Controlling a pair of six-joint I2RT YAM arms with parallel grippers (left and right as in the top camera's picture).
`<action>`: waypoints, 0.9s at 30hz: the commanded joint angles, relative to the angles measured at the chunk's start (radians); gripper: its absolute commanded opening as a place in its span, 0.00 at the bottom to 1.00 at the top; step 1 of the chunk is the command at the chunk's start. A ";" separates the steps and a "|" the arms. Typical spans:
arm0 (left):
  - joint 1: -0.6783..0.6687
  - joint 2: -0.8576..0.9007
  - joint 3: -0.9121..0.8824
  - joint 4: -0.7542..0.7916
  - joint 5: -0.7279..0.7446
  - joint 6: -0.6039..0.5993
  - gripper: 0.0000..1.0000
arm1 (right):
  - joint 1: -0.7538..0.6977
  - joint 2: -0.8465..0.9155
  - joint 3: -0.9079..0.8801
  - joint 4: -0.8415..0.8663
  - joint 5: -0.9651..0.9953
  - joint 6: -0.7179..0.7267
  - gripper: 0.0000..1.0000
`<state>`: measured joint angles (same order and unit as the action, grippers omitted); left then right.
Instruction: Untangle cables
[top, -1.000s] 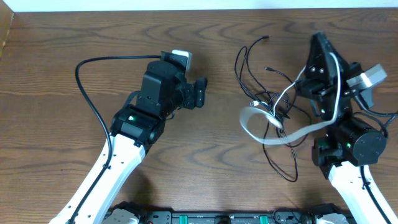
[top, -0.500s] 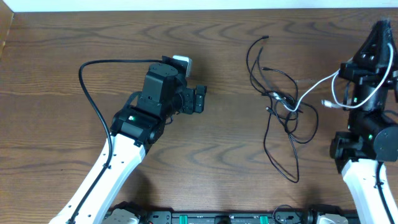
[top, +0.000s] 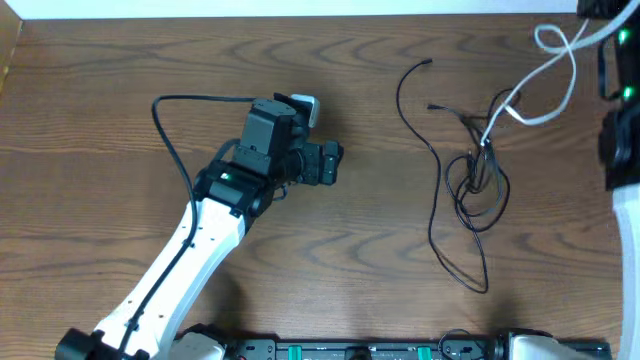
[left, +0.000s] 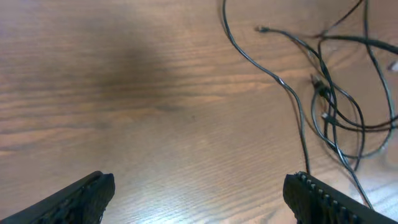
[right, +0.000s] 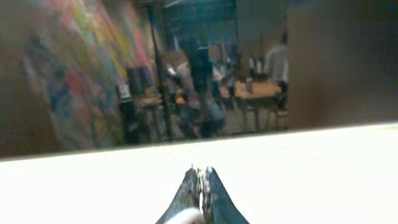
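Thin black cables (top: 478, 172) lie in a loose tangle on the wooden table (top: 330, 250), with loose ends reaching far-left and a bend reaching near. A white cable (top: 530, 117) rises out of the tangle toward the far right corner. My right gripper (right: 201, 177) is shut on the white cable (right: 186, 218) and is raised, its camera looking off the table into the room. The right arm (top: 620, 100) is at the frame's right edge. My left gripper (top: 330, 165) is open and empty, left of the tangle. In the left wrist view its jaws (left: 199, 199) hang wide apart above bare wood, with the black cables (left: 329, 93) ahead to the right.
A thick black arm cable (top: 175, 120) loops behind the left arm. The table's far edge (top: 300, 14) runs along the top of the overhead view.
My right gripper has pulled the white cable up and away to the far right. The black tangle lies about where it was. My left gripper has moved slightly right.
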<state>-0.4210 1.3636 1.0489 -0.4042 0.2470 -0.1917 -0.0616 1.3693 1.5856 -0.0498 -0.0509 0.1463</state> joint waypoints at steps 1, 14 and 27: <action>-0.002 0.031 0.002 -0.003 0.083 -0.013 0.91 | -0.003 0.124 0.187 -0.188 0.092 -0.142 0.01; -0.002 0.035 0.002 -0.003 0.082 -0.013 0.91 | 0.006 0.174 0.227 -0.716 0.085 -0.092 0.01; -0.002 0.036 0.002 -0.004 0.082 -0.013 0.91 | 0.011 0.170 0.227 -0.228 -0.728 0.315 0.01</action>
<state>-0.4210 1.3972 1.0489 -0.4049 0.3164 -0.1917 -0.0547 1.5444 1.7977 -0.4229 -0.5018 0.2325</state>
